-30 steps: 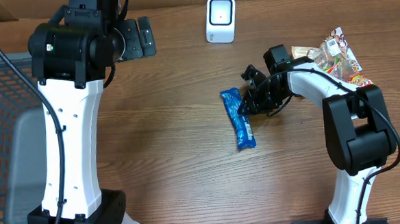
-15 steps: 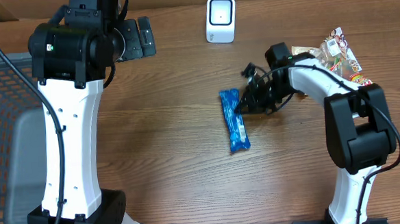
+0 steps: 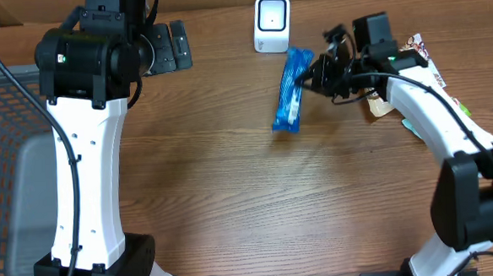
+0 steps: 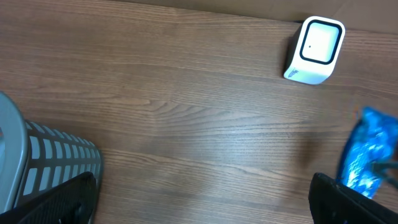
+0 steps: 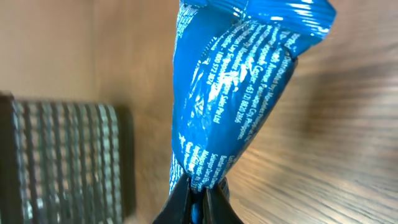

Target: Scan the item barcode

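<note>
1. Right gripper (image 3: 312, 72) is clenched on one long side of the blue packet (image 3: 290, 92). In my right wrist view its fingers (image 5: 179, 208) pinch the packet's side at the bottom of the frame, and the packet (image 5: 230, 93) stands away from them, its white print facing the camera.
2. From overhead, the packet lies at a slant. Its upper end is beyond the grip and its lower end points toward the middle of the table (image 3: 232, 181).
3. The packet sits just to the right of the white scanner (image 3: 272, 23) and a little in front of it. The two are near each other, and I see no contact between them.
4. In the left wrist view the packet (image 4: 368, 152) shows at the right edge, with a faint shadow on the wood beside it, so it looks clear of the table there. The scanner (image 4: 315, 50) is above it in that frame, its window turned toward the camera.
5. Left gripper (image 3: 172, 46) is released, jaws spread wide and holding nothing. It hangs over the far left part of the table, well apart from the packet. Its fingertips (image 4: 59, 199) show at the bottom corners of its own view.
6. A grey mesh basket (image 3: 1, 125) sits at the left edge, and its rim (image 4: 37, 158) shows in the left wrist view.
7. A pile of snack wrappers (image 3: 418, 57) lies at the far right, behind the right arm.
8. At the left of the right wrist view there is a dark ribbed shape (image 5: 62, 155). It is blurred, but it is the grey mesh basket.
</note>
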Robot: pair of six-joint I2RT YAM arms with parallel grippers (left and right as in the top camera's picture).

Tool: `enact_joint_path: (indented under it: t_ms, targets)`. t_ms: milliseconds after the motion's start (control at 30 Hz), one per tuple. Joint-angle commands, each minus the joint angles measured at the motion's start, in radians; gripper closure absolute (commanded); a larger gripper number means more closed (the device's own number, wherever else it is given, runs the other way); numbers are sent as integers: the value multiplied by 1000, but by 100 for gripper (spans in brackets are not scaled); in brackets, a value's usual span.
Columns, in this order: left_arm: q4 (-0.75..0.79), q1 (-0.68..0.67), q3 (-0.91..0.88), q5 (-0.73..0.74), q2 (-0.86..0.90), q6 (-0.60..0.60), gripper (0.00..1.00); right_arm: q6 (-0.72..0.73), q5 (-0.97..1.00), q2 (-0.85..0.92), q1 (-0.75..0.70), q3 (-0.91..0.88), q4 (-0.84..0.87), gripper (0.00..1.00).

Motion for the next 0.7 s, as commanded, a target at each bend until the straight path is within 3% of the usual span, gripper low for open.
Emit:
enact_joint_path:
  t_ms: [0,367,667]
  targets:
    - [4,0,-2,-13,1,19,0,234,139,-79,5,30,36,96]
    - [4,0,-2,-13,1,19,0,703,330,-103,25,27,13,96]
    - [4,0,-2,-13,1,19,0,1052,617,-65,169,-9,-71,96]
